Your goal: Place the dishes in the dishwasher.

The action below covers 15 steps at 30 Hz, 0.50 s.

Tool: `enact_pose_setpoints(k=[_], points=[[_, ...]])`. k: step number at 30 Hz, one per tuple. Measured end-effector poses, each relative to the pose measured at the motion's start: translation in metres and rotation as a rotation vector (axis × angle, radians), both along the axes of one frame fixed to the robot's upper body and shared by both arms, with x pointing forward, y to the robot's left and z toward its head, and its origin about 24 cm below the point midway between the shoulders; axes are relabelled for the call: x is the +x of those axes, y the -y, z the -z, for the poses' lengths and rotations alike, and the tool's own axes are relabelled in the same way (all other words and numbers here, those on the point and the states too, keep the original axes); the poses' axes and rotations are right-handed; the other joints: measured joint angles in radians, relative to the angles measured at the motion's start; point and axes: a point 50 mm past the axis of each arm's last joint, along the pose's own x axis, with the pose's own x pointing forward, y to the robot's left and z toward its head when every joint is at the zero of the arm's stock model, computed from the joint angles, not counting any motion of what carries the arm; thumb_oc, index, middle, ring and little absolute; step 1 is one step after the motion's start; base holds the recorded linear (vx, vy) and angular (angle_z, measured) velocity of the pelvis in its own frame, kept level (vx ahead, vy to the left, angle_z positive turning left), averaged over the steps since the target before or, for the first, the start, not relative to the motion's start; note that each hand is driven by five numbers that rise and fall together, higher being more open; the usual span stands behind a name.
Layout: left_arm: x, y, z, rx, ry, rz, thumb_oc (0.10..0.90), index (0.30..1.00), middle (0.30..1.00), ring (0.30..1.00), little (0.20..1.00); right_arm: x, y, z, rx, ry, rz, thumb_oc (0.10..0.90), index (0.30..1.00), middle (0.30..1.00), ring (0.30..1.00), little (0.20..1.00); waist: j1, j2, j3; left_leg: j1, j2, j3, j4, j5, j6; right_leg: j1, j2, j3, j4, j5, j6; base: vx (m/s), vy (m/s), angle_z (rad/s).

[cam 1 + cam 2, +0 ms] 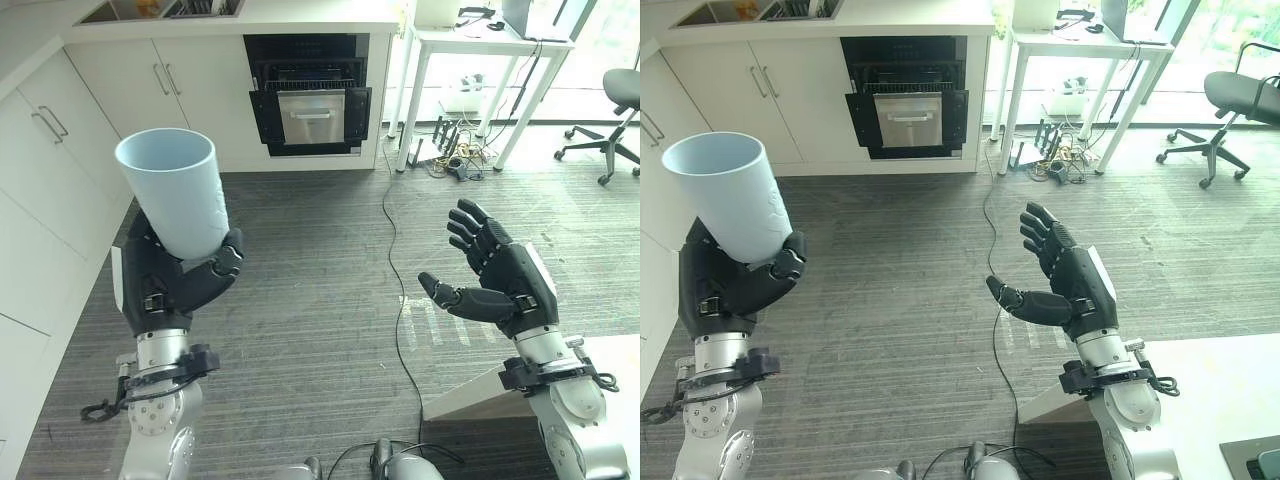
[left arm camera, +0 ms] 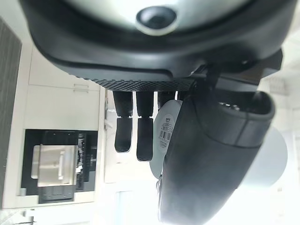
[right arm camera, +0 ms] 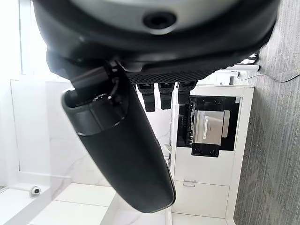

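From the head cameras, grey striped flooring [image 1: 300, 300] is stretching to white cabinets [image 1: 120, 90] and a dishwasher [image 1: 310, 95] with its door hanging open at the far wall. The left hand [image 1: 165, 285] is gripping a pale blue cup [image 1: 175, 195] upright, fingers curled round its base. The right hand [image 1: 500, 275] is hovering empty, fingers spread, with wide bare floor between both hands and the dishwasher. In the left wrist view, fingers [image 2: 133, 133] and thumb are wrapping the cup [image 2: 269, 157]. In the right wrist view, the fingers [image 3: 161, 93] are extending straight towards the distant dishwasher [image 3: 208, 126].

cup [image 1: 176, 195] base: hidden in left hand [image 1: 165, 285] | chair [image 1: 618, 110]: cut off
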Motion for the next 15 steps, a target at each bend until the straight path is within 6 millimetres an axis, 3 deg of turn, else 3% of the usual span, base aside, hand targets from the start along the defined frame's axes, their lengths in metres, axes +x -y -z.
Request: enact_pose_setpoints(k=[1, 2, 3, 4, 6, 7, 8, 10, 12, 13, 14, 15], points=[[0.000, 0.001, 0.001, -0.019, 0.000, 0.015, 0.400, 0.300, 0.300, 0.300, 0.300, -0.001, 0.001, 0.000, -0.010, -0.004, 0.000, 0.800, 0.900, 0.900, 0.900, 0.900, -0.002, -0.013, 0.003, -0.002, -0.012, 0.017, 0.009, 0.021, -0.031, -0.007, -0.008, 0.025, 0.025, -0.042, -0.013, 0.09, 0.041, 0.42], [0.001, 0.002, 0.001, -0.023, 0.001, 0.024, 0.400, 0.300, 0.300, 0.300, 0.300, -0.001, 0.002, 0.000, -0.018, -0.002, -0.001, 0.800, 0.900, 0.900, 0.900, 0.900, -0.006, -0.022, 0.009, -0.026, -0.014, 0.034, 0.047, 0.035, -0.040, -0.009, -0.027, 0.038, 0.034, -0.060, -0.027, 0.12, 0.120, 0.51], [0.001, 0.003, 0.002, -0.029, 0.002, 0.028, 0.400, 0.300, 0.300, 0.300, 0.300, -0.001, 0.003, -0.001, -0.022, 0.001, 0.000, 0.800, 0.900, 0.900, 0.900, 0.900, -0.003, -0.025, 0.017, -0.059, -0.009, 0.056, 0.096, 0.036, -0.039, -0.007, -0.037, 0.038, 0.039, -0.069, -0.042, 0.15, 0.191, 0.55], [0.000, 0.005, 0.003, -0.041, 0.004, 0.032, 0.400, 0.300, 0.300, 0.300, 0.300, 0.001, 0.003, 0.000, -0.020, 0.001, 0.001, 0.800, 0.900, 0.900, 0.900, 0.900, -0.001, -0.026, 0.027, -0.103, 0.015, 0.089, 0.143, 0.000, -0.020, -0.001, -0.034, 0.024, 0.033, -0.074, -0.050, 0.18, 0.229, 0.48], [0.000, 0.005, 0.002, -0.043, 0.021, 0.042, 0.400, 0.300, 0.300, 0.300, 0.300, 0.005, 0.001, -0.003, -0.011, 0.016, -0.003, 0.800, 0.900, 0.900, 0.900, 0.900, 0.020, -0.001, 0.053, -0.185, 0.093, 0.086, 0.154, -0.029, -0.017, 0.006, -0.013, 0.021, 0.029, -0.078, -0.055, 0.34, 0.356, 0.18], [-0.004, 0.003, 0.003, -0.052, 0.032, 0.046, 0.400, 0.300, 0.300, 0.300, 0.300, 0.005, 0.000, -0.004, -0.011, 0.021, -0.014, 0.800, 0.900, 0.900, 0.900, 0.900, 0.028, 0.025, 0.070, -0.265, 0.147, -0.006, 0.143, -0.019, -0.037, 0.013, 0.005, 0.026, 0.031, -0.081, -0.051, 0.40, 0.442, -0.22], [-0.006, 0.001, 0.003, -0.060, 0.036, 0.041, 0.400, 0.300, 0.300, 0.300, 0.300, 0.005, 0.000, -0.004, -0.014, 0.020, -0.019, 0.800, 0.900, 0.900, 0.900, 0.900, 0.030, 0.032, 0.079, -0.286, 0.168, -0.035, 0.128, -0.015, -0.044, 0.015, 0.010, 0.036, 0.035, -0.086, -0.049, 0.35, 0.423, -0.30], [-0.005, 0.000, 0.004, -0.072, 0.038, 0.031, 0.400, 0.300, 0.300, 0.300, 0.300, 0.004, 0.001, -0.002, -0.022, 0.010, -0.022, 0.800, 0.900, 0.900, 0.900, 0.900, 0.033, 0.042, 0.092, -0.301, 0.214, -0.003, 0.112, -0.007, -0.051, 0.033, 0.001, 0.058, 0.036, -0.095, -0.034, 0.24, 0.319, -0.46], [-0.005, -0.001, 0.006, -0.073, 0.030, 0.026, 0.400, 0.300, 0.300, 0.300, 0.300, -0.001, 0.004, -0.001, -0.049, -0.003, -0.031, 0.800, 0.900, 0.900, 0.900, 0.900, 0.022, 0.057, 0.085, -0.238, 0.199, 0.036, 0.103, -0.025, -0.030, 0.075, -0.038, 0.078, 0.030, -0.112, 0.006, 0.09, 0.122, -0.49], [-0.003, -0.001, 0.005, -0.068, 0.036, 0.028, 0.400, 0.300, 0.300, 0.300, 0.300, -0.006, 0.006, -0.002, -0.051, -0.001, -0.026, 0.800, 0.900, 0.900, 0.900, 0.900, 0.019, 0.053, 0.086, -0.216, 0.170, 0.041, 0.095, 0.034, -0.030, 0.094, -0.061, 0.093, 0.032, -0.116, 0.043, 0.25, 0.295, -0.48], [-0.004, -0.003, 0.003, -0.065, 0.048, 0.021, 0.400, 0.300, 0.300, 0.300, 0.300, -0.009, 0.004, -0.004, -0.054, 0.009, -0.035, 0.800, 0.900, 0.900, 0.900, 0.900, 0.022, 0.048, 0.085, -0.206, 0.148, 0.056, 0.096, 0.077, -0.019, 0.089, -0.070, 0.101, 0.046, -0.124, 0.045, 0.23, 0.304, -0.11], [0.004, -0.002, -0.005, -0.050, 0.070, 0.038, 0.400, 0.300, 0.300, 0.300, 0.300, -0.019, 0.008, -0.012, -0.069, 0.037, -0.027, 0.800, 0.900, 0.900, 0.900, 0.900, 0.014, 0.034, 0.097, -0.213, 0.099, 0.063, 0.149, 0.045, 0.062, 0.169, -0.086, 0.075, -0.024, -0.110, 0.084, 0.40, 0.557, 0.12]])
